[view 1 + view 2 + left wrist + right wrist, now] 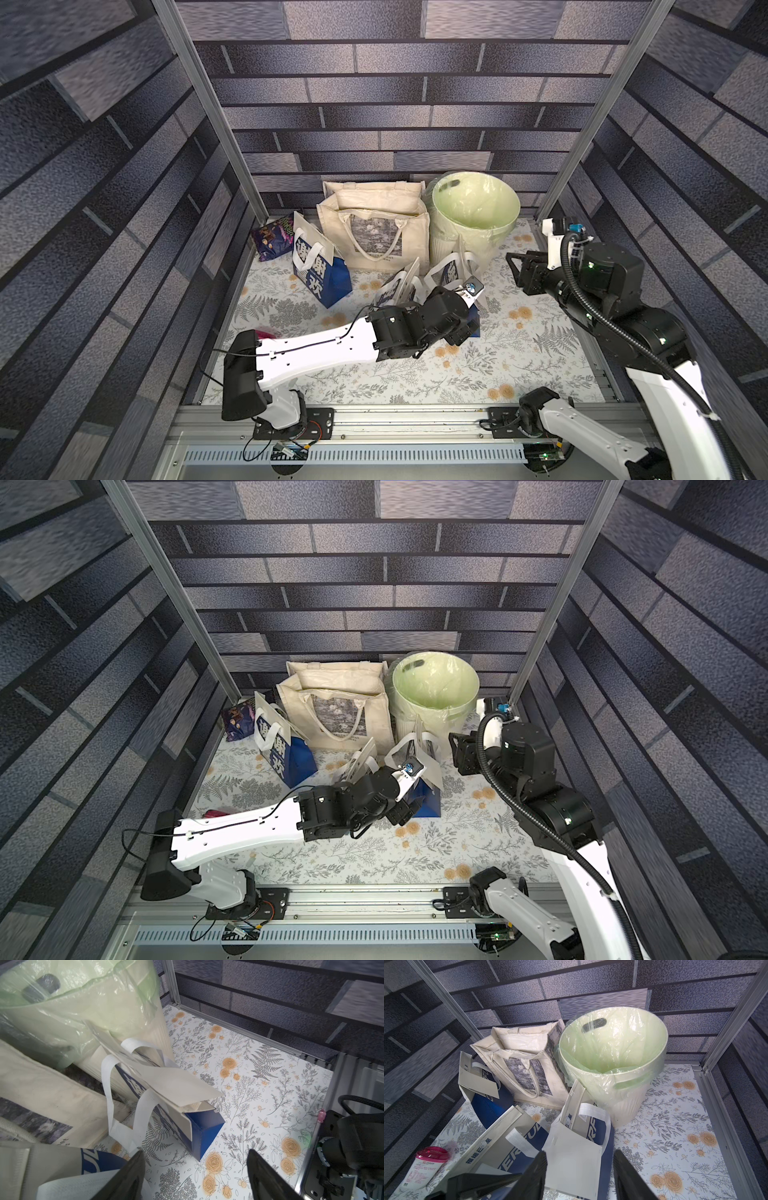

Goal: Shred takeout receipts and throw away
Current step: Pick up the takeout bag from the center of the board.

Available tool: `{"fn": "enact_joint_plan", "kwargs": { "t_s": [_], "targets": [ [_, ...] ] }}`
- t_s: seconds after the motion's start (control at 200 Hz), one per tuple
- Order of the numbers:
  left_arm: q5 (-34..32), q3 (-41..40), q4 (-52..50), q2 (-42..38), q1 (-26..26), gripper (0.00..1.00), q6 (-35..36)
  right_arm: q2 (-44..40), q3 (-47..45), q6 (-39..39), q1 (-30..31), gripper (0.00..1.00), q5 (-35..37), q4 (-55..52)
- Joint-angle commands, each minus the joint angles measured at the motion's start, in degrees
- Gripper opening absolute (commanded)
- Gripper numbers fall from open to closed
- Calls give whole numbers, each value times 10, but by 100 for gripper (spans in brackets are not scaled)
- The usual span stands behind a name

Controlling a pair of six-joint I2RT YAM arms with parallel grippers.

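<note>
A plain white receipt (571, 1159) hangs on the front of a blue-and-white bag (593, 1126) beside the bin. In the left wrist view the same slip (178, 1082) lies bent across that bag's top. Another pale slip (479, 1082) sits on the far bag. My left gripper (196, 1167) is open and empty just short of the bag's blue corner (205, 1134); in a top view it (460, 333) is high at the bag's near side. My right gripper (580, 1169) (517, 268) is open and empty, raised to the right of the bag.
A pale green lined bin (478, 203) stands at the back right. A canvas tote (374, 237) is next to it. Two more blue-and-white bags (320, 270) (399, 286), a purple pouch (272, 237) and a pink-lidded cup (429, 1163) are at the left. The metal frame (239, 1028) edges the table.
</note>
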Motion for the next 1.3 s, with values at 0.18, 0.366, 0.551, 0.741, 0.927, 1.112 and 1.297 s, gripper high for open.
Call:
{"fn": "enact_joint_plan", "kwargs": {
  "t_s": [0.18,0.366,0.551,0.741,0.927,1.112,1.297],
  "targets": [
    [-102,-96,204,41,11,72,-41,-55,21,-17,-2,54,19,-94],
    [-124,-101,267,71,19,63,-20,-60,39,-31,-2,55,22,-126],
    [-139,-104,326,91,28,52,-7,-51,57,-33,-2,55,16,-159],
    [-116,-114,375,101,38,31,22,-18,82,-53,-2,54,4,-230],
    [-76,-126,400,94,50,7,33,2,82,-106,-2,54,-22,-259],
    [-44,-132,391,76,53,0,28,-23,-4,-328,-1,54,-103,-213],
    [-21,-129,353,50,49,0,-25,-95,-166,-515,9,62,-126,-81]
  ]
}}
